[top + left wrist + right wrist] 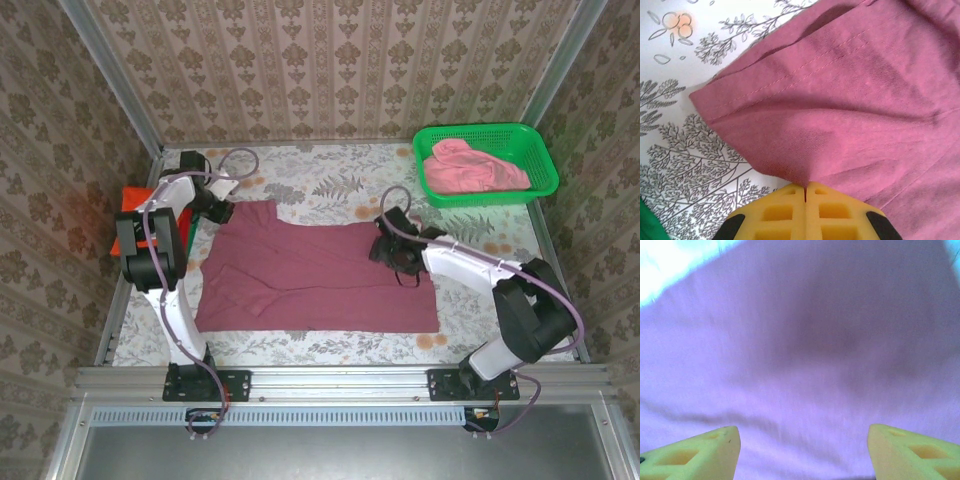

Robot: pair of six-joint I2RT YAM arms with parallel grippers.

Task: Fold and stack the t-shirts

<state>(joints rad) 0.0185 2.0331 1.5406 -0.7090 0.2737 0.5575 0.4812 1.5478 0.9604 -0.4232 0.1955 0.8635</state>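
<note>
No text or number can be read (on anything).

In my right wrist view the maroon t-shirt (805, 340) is blurred, and the lower edge cuts off the fingers (695, 455) of my right gripper (803, 432). My left arm (150, 245) hides part of the orange t-shirt (135, 198). A green corner (649, 227) is cut off; what it is, I cannot tell.
</note>
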